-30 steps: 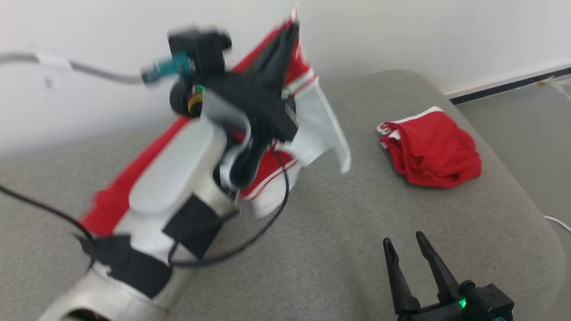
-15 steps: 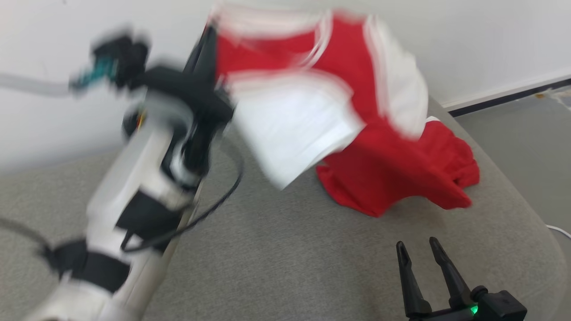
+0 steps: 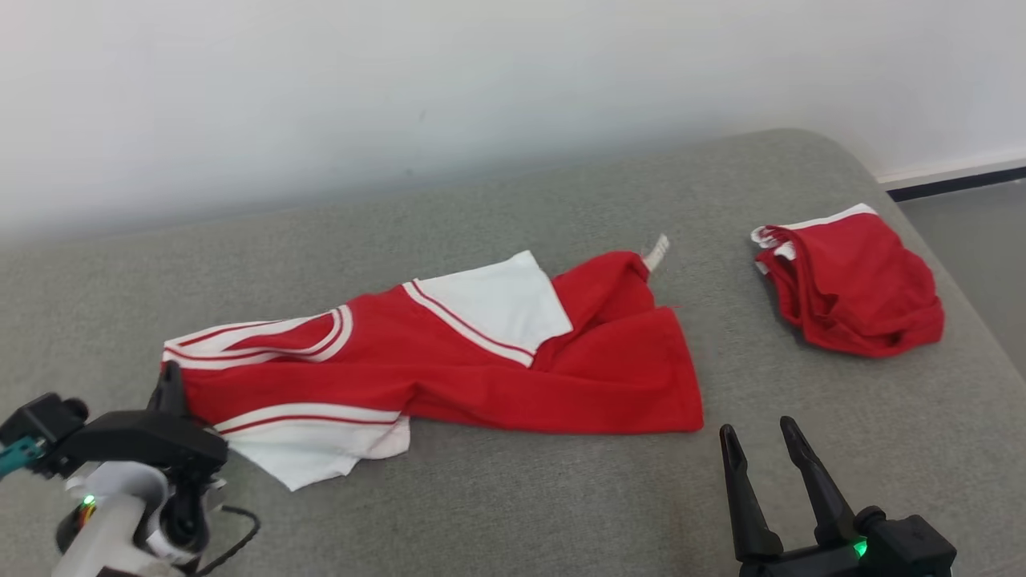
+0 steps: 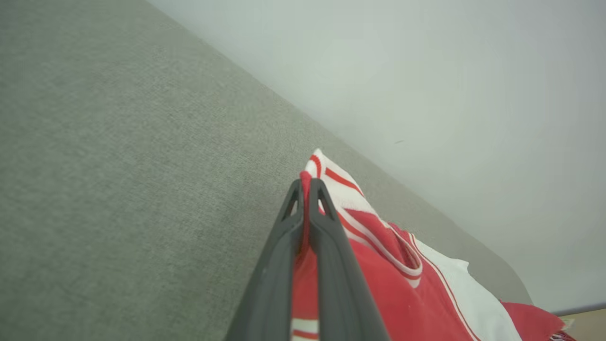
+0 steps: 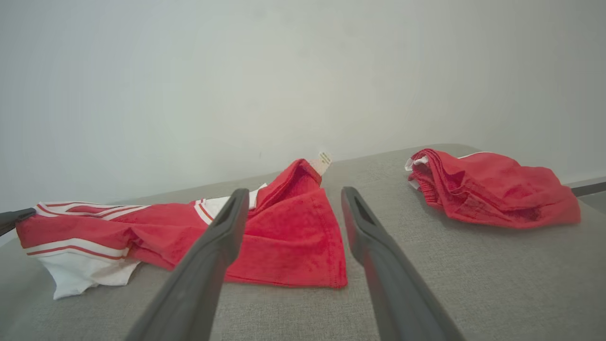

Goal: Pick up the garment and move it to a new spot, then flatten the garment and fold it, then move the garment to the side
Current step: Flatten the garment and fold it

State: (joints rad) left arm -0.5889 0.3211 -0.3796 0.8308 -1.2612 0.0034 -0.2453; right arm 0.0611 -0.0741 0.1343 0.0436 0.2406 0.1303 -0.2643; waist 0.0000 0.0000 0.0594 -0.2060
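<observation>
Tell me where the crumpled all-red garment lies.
In the head view the crumpled red garment lies near the right end of the grey cushion, apart from the red-and-white jersey to its left and beyond the open right claw.

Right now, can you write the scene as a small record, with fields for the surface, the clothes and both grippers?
surface: grey cushion
shirt: red and white, lying spread out but wrinkled, one part folded over
red cloth: crumpled heap, apart from the shirt, toward the right
left gripper: shut on the shirt's left edge
right gripper: open, holding nothing, near the shirt's right end
</observation>
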